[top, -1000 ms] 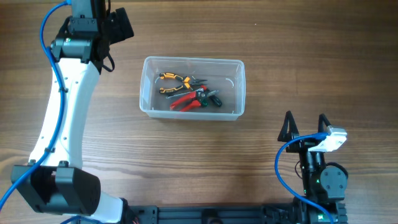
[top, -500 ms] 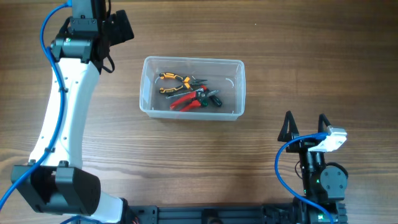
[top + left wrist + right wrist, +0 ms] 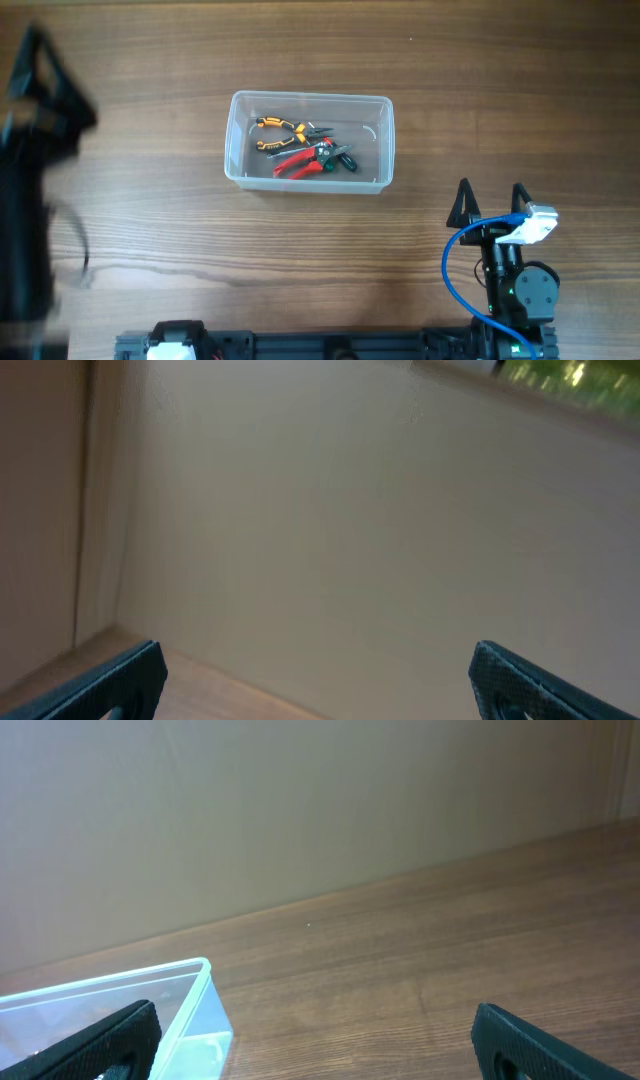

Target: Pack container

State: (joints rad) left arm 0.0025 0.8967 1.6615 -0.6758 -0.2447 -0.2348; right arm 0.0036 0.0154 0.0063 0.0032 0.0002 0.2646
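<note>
Both pincers are wide open, nothing in either. Right pincer (image 3: 490, 190) hangs low over the table (image 3: 300, 260). The container (image 3: 310, 96) is ahead of it and to its left, well apart, and just its far right corner shows at the lower left of that wrist view.

Left pincer (image 3: 318, 665) faces the wall, with the container out of its view. The left arm (image 3: 25, 200) is only a dark blur at the overhead's left edge; the container is well off to its right.

Yellow-handled pliers (image 3: 278, 126), red-handled pliers (image 3: 298, 165) and a small green-handled tool (image 3: 346, 160) lie heaped together inside the container. I see no loose tools on the table, so I read the packing as done and the step as clearing out and parking.

To do it well:
- Carry the left pincer high.
- Swing it wide of the container rim, no nudging.
- Right pincer needs no move.
- No lid in view.
</note>
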